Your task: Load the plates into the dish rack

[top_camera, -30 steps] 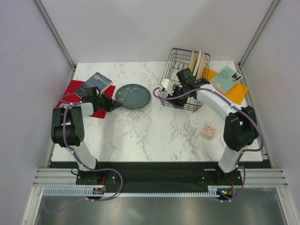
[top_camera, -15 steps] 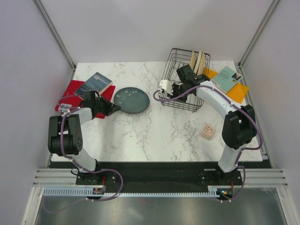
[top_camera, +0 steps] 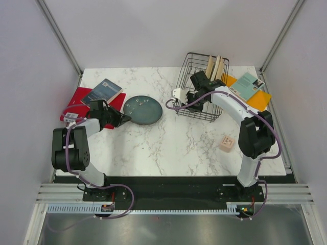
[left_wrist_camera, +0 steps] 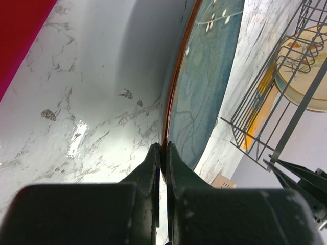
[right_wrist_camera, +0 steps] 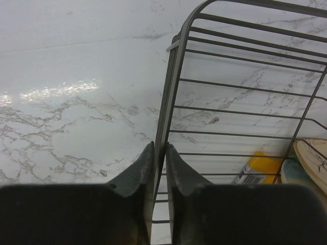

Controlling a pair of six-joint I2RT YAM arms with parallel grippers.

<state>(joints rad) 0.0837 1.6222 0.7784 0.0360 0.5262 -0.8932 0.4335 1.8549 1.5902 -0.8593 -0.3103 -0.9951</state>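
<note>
1. Left claw (left_wrist_camera: 162, 151), as we see it, is clamped narrow on the near rim of the teal plate (top_camera: 144, 108), which stretches away ahead of its tips.
2. We cannot tell whether that plate rests flat on the table (top_camera: 153, 148).
3. We find the right claw (right_wrist_camera: 159, 151) pinched on a wire of the rack (top_camera: 196, 65).
4. Beyond it, cream plates (top_camera: 217, 66) stand upright inside.

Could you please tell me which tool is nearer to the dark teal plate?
Left. The left tool is shut on the dark teal plate at its rim; the right tool is apart from it, clamped on the dish rack wire wall.
</note>
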